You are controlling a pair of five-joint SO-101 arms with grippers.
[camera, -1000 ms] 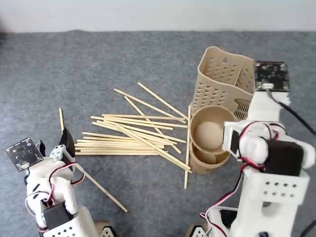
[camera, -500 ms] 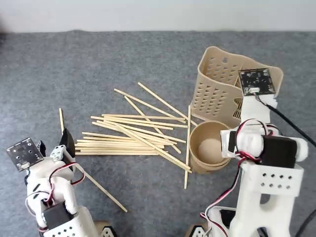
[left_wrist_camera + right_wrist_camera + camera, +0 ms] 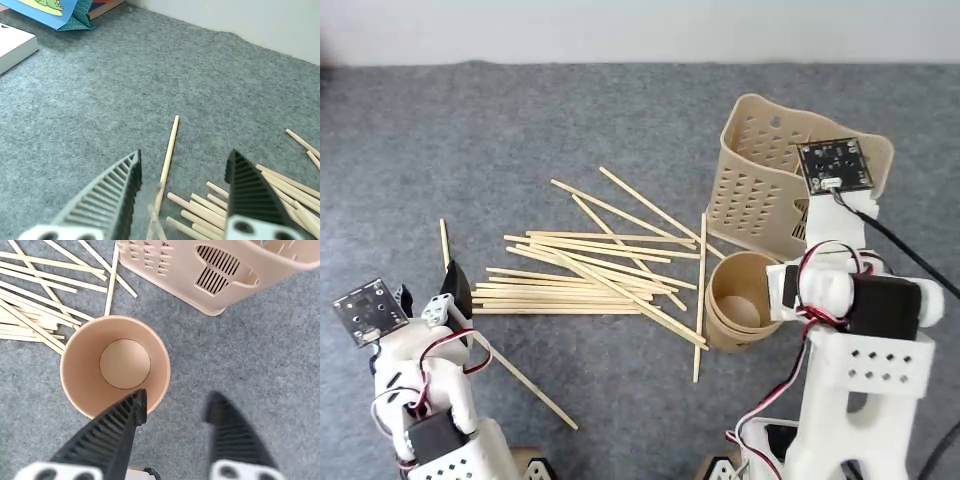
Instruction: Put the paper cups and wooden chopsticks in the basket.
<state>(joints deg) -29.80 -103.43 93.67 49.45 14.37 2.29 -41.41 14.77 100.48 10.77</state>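
Gaping wide, the right tool (image 3: 177, 396) hangs over the paper cups (image 3: 120, 365).

Tabletop robot test setup, lab or hobby room; which of the two cannot be told. The work surface is covered in grey carpet (image 3: 620, 120), closed off by a plain white wall (image 3: 620, 30) well beyond the left pincer (image 3: 185, 155). White printed arm parts (image 3: 865, 395), loose wires (image 3: 820, 258) and a bare circuit board (image 3: 834, 165) are seen. A blue picture sheet (image 3: 45, 10) and a flat white block (image 3: 12, 45) are seen on the carpet far ahead of that pincer, off to one side.
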